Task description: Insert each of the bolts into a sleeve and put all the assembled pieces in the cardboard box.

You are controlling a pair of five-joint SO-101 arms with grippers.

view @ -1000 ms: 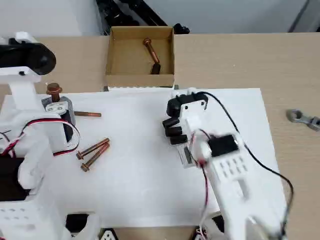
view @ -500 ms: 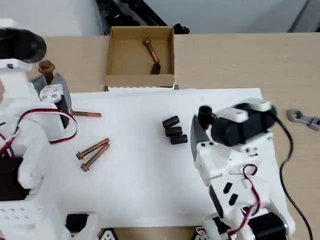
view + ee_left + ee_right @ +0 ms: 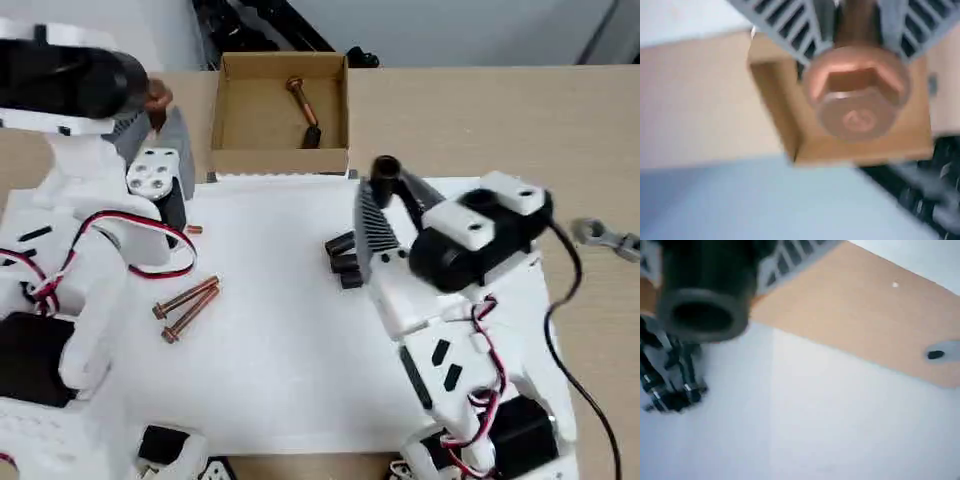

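My left gripper (image 3: 160, 118) is shut on a copper bolt (image 3: 155, 95), held in the air just left of the cardboard box (image 3: 225, 110). The left wrist view shows the bolt's hex head (image 3: 855, 95) between the grey fingers (image 3: 780, 22), with the box (image 3: 772, 92) behind. My right gripper (image 3: 384, 188) is shut on a black sleeve (image 3: 385, 167), lifted above the white sheet (image 3: 290, 370); its open end (image 3: 702, 315) faces the right wrist camera. Inside the box lies a bolt with a sleeve on it (image 3: 303, 110). Loose sleeves (image 3: 343, 262) and two loose bolts (image 3: 186, 305) lie on the sheet.
Another bolt (image 3: 190, 229) pokes out from under the left arm. A metal wrench (image 3: 605, 237) lies on the wooden table (image 3: 480, 120) at the far right. Dark clutter sits behind the box at the table's back edge.
The right gripper left the sleeve group, then rose holding a sleeve. The left gripper carried its bolt up and right, closer to the box.
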